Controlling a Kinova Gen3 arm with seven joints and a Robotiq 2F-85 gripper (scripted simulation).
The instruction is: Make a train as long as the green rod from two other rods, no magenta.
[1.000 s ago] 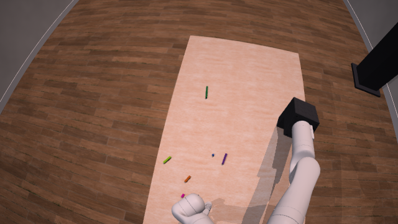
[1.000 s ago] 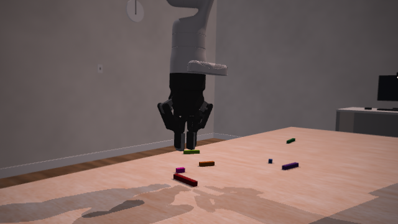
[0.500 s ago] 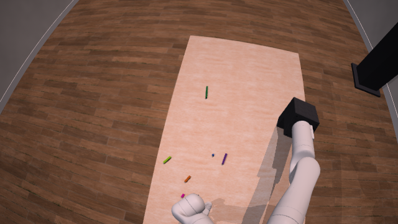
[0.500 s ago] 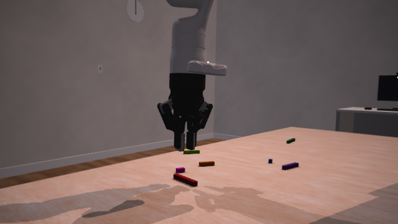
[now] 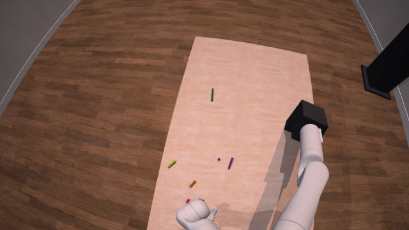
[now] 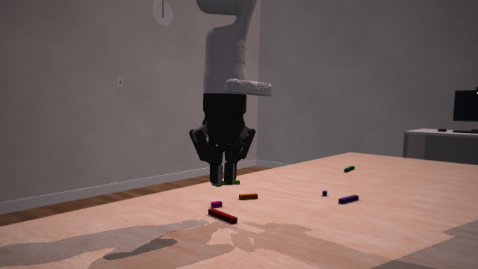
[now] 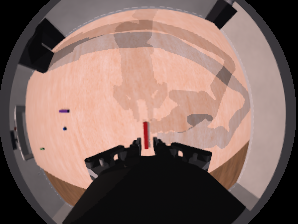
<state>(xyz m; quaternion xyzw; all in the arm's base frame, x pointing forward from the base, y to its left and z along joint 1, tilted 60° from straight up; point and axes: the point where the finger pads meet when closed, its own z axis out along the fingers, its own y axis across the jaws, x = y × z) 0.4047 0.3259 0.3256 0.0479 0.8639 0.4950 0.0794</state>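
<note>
Two rods can match the green rod (image 5: 212,94) (image 6: 349,169) (image 7: 42,148): the red rod (image 6: 222,216) (image 7: 146,134) with the blue rod (image 5: 218,159) (image 6: 324,193) (image 7: 65,128). The step in hand looks like picking up the red one, lower centre of the exterior view. The gripper (image 6: 222,183) (image 7: 147,142) hovers above the table, fingers slightly parted, holding nothing. Come straight down with a finger along each long side, near the rod's middle, and squeeze only once the tips are low. The gap is narrow, so a small sideways error could land a tip on the rod; the magenta rod (image 5: 188,200) (image 6: 216,204) lies near too and should not be nudged. The wrist view shows the red rod running lengthwise between the fingers, which the top view cannot confirm, the arm covering that spot at bottom centre. Magenta, seen from the top and exterior, cannot be made out from the wrist; only the exterior shows the fingertips' height.
</note>
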